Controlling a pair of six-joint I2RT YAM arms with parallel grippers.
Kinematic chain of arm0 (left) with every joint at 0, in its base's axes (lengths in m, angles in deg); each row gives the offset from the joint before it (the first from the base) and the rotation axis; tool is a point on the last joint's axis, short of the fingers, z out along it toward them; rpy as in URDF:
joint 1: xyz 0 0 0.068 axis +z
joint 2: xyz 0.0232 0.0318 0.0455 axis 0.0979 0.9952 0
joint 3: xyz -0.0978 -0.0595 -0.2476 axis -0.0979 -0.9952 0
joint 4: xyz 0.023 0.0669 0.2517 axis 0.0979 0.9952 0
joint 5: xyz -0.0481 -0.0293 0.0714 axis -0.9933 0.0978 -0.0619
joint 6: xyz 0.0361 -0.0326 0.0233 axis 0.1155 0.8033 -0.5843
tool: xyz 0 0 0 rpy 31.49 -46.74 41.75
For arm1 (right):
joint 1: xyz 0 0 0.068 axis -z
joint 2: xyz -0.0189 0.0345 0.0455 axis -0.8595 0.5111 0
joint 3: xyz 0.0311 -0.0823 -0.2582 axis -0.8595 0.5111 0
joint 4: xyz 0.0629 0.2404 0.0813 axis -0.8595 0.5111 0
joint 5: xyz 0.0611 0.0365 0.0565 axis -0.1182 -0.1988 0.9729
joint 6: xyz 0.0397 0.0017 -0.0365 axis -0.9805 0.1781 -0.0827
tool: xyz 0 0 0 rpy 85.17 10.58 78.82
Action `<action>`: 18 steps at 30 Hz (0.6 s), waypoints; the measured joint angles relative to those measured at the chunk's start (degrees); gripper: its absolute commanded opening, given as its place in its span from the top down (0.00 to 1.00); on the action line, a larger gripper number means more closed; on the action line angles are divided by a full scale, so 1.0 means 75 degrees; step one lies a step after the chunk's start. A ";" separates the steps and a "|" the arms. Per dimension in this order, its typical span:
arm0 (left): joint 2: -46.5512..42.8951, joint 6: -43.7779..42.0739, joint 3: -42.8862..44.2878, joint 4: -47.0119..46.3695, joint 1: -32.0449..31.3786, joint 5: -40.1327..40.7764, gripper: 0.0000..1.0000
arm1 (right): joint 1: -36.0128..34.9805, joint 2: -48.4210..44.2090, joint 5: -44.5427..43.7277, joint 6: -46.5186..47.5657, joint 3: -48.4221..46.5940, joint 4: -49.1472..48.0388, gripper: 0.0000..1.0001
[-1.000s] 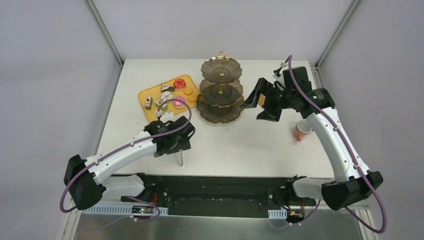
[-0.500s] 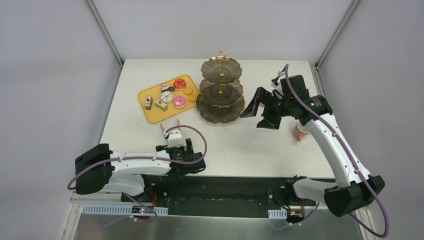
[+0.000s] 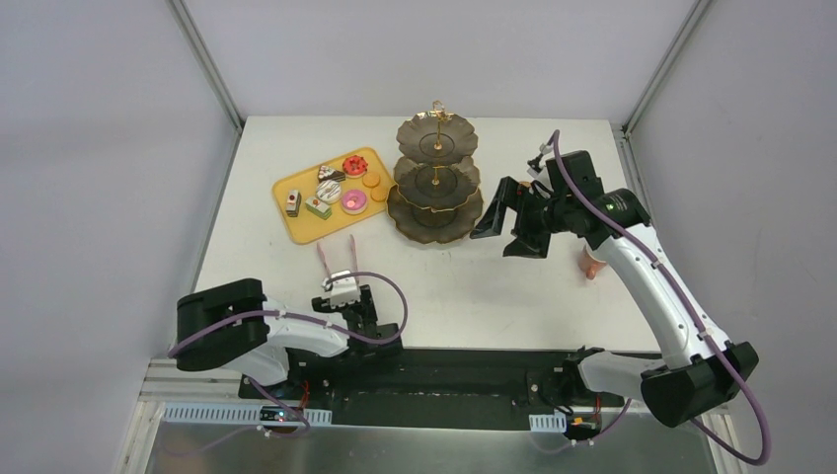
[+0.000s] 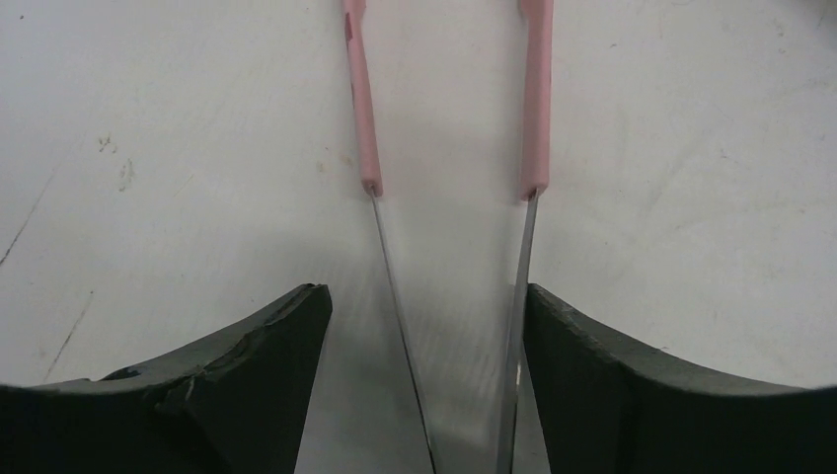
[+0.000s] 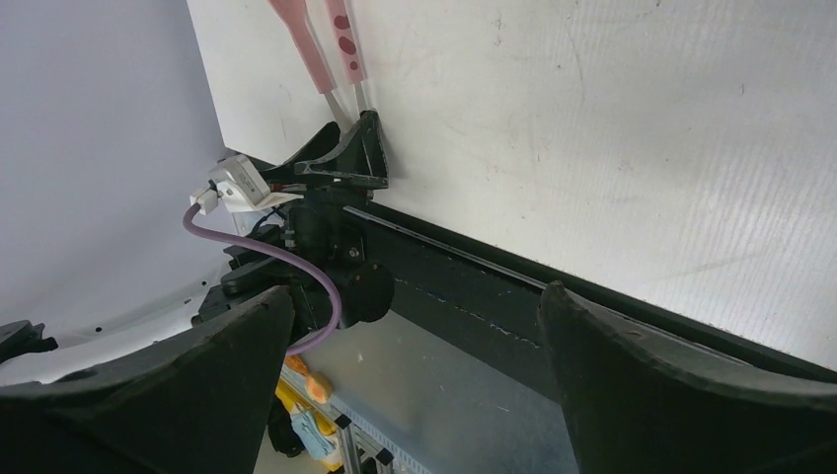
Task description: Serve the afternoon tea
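Cakes point(image 3: 331, 190) on yellow tray point(image 3: 306, 229) beside stand point(image 3: 435, 188); L gripper point(image 4: 426, 291) spread round pink tongs point(image 4: 534, 99), not pinching; R gripper point(image 3: 493, 242) spread, empty

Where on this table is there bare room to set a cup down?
Bare: the wide middle strip between the stand, the tongs and the cup; also the back-left corner behind the tray. Crowded: tray, stand and right tool close together across the back.

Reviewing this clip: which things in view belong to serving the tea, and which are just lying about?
Job: small cakes, orange cookies, yellow tray, three-tier stand, pinkish cup, pink-tipped tongs.
Lying about: nothing that I can see.
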 measured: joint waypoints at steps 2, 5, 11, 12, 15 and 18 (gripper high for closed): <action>-0.0119 -0.0181 -0.0318 -0.0478 0.0000 0.0189 0.31 | -0.0006 -0.0017 0.0003 -0.0006 0.0020 -0.0058 0.01; -0.0227 -0.0592 -0.0673 -0.1262 0.0000 0.0388 0.32 | -0.0006 -0.0169 0.0003 -0.0032 0.0256 -0.0300 0.01; 0.0335 -0.0653 -0.0673 -0.1807 0.0000 0.0638 0.33 | -0.0006 -0.0376 0.0003 -0.0119 0.0417 -0.0388 0.01; 0.0425 -0.0609 -0.0670 -0.1851 0.0000 0.0653 0.31 | -0.0006 -0.0393 0.0003 -0.0134 0.0417 -0.0393 0.01; 0.0527 -0.0446 -0.0694 -0.1958 0.0000 0.0714 0.30 | -0.0006 -0.0440 0.0003 -0.0154 0.0417 -0.0396 0.01; 0.0527 -0.0595 -0.0921 -0.2340 -0.0003 0.0868 0.32 | -0.0006 -0.0478 0.0003 -0.0178 0.0417 -0.0393 0.01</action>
